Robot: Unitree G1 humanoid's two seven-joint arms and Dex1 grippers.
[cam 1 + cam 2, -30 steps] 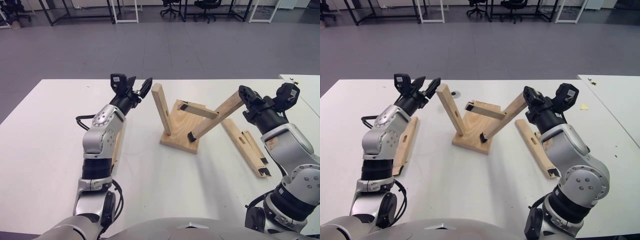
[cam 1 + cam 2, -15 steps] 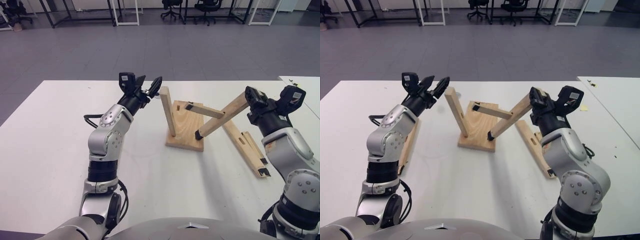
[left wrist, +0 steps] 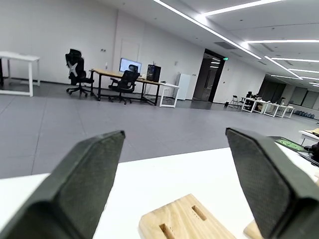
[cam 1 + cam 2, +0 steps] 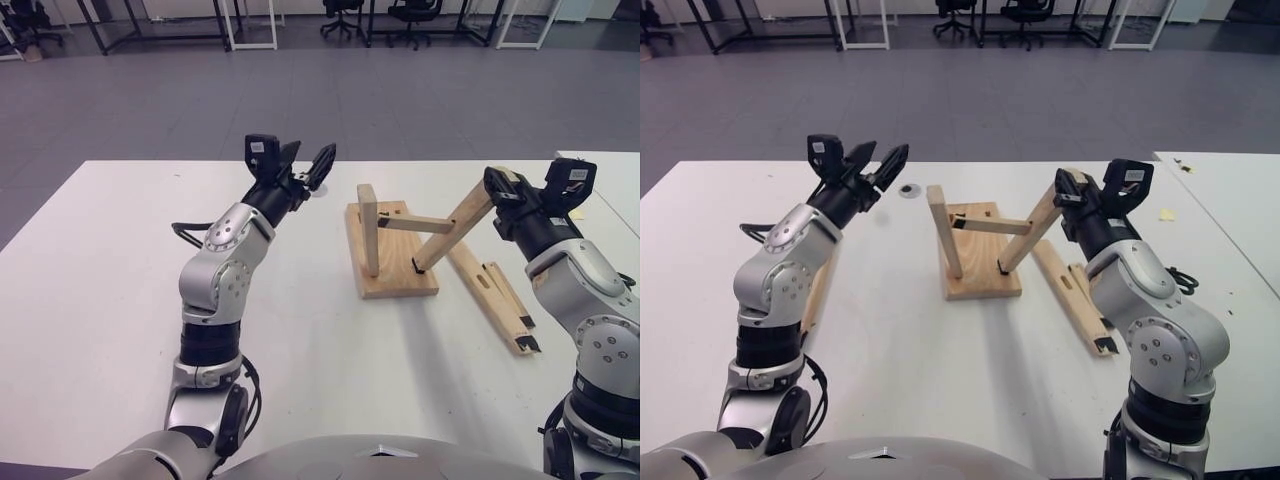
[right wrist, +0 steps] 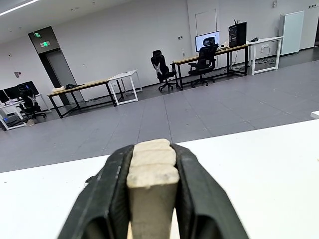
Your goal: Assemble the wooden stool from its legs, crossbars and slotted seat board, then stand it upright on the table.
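The slotted seat board (image 4: 392,275) lies flat on the white table (image 4: 90,300). One wooden leg (image 4: 368,228) stands upright in it, and a crossbar (image 4: 412,224) juts toward it from a second, leaning leg (image 4: 452,224). My right gripper (image 4: 505,190) is shut on the top end of that leaning leg (image 5: 151,184). My left gripper (image 4: 305,168) hovers open to the left of the upright leg, holding nothing; its fingers (image 3: 84,174) frame the seat board (image 3: 184,226) below.
Loose stool parts (image 4: 495,295) lie on the table right of the seat board, beneath my right arm. Another wooden piece (image 4: 818,285) lies under my left arm. A small dark disc (image 4: 907,188) sits behind the stool. The table's right edge is near my right arm.
The partly built stool has slid and turned to the right with my right gripper, its upright leg now more vertical. My left gripper has moved right and stayed open.
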